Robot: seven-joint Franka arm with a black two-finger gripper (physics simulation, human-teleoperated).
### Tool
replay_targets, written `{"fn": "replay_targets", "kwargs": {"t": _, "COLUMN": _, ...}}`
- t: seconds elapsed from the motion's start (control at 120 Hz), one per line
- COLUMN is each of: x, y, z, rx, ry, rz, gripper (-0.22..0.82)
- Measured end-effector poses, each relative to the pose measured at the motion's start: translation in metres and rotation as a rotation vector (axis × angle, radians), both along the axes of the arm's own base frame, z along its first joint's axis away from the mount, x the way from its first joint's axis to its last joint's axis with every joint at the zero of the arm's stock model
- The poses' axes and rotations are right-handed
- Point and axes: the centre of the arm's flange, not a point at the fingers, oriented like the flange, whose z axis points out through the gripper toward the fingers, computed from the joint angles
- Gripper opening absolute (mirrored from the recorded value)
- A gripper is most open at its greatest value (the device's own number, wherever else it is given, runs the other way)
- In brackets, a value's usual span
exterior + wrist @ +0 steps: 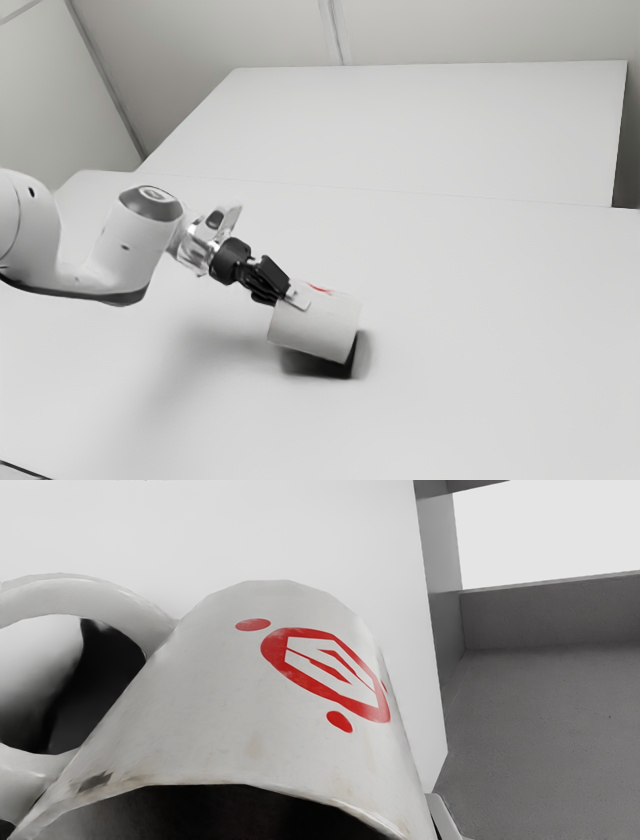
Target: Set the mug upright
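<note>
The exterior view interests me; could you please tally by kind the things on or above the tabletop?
White jointed robot arm: 1
Black metal-and-plastic-looking gripper: 1
White cylindrical mug with red print: 1
Total: 3

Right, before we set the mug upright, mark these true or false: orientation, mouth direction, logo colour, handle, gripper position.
1. The mug is upright. False: it is tipped over sideways.
2. Its mouth faces the gripper. True.
3. The printed logo is blue. False: it is red.
4. A handle curves out from the mug's side. True.
5. The gripper is at the mug's base end. False: it is at the mouth end.
</note>
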Motion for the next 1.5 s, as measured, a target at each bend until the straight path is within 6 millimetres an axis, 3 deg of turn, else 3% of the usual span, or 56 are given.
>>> {"fn": "replay_targets", "kwargs": {"t": 0.092, "x": 0.000, "y": -0.007, "z": 0.020, "rx": 0.098, "ry": -0.053, "rz": -0.058, "gripper": -0.15}}
{"fn": "replay_targets", "kwargs": {"t": 0.225, "x": 0.002, "y": -0.012, "z": 0.030, "rx": 0.291, "ry": -0.127, "rz": -0.147, "gripper": -0.16}}
{"fn": "replay_targets", "kwargs": {"t": 0.375, "x": 0.014, "y": -0.008, "z": 0.057, "rx": 0.552, "ry": -0.252, "rz": -0.240, "gripper": -0.17}}
{"fn": "replay_targets", "kwargs": {"t": 0.467, "x": 0.019, "y": -0.005, "z": 0.064, "rx": 0.668, "ry": -0.300, "rz": -0.273, "gripper": -0.17}}
{"fn": "replay_targets", "kwargs": {"t": 0.875, "x": 0.015, "y": -0.012, "z": 0.043, "rx": 0.923, "ry": -0.381, "rz": -0.364, "gripper": -0.18}}
{"fn": "replay_targets", "kwargs": {"t": 1.5, "x": 0.006, "y": -0.017, "z": 0.037, "rx": 0.988, "ry": -0.341, "rz": -0.367, "gripper": -0.18}}
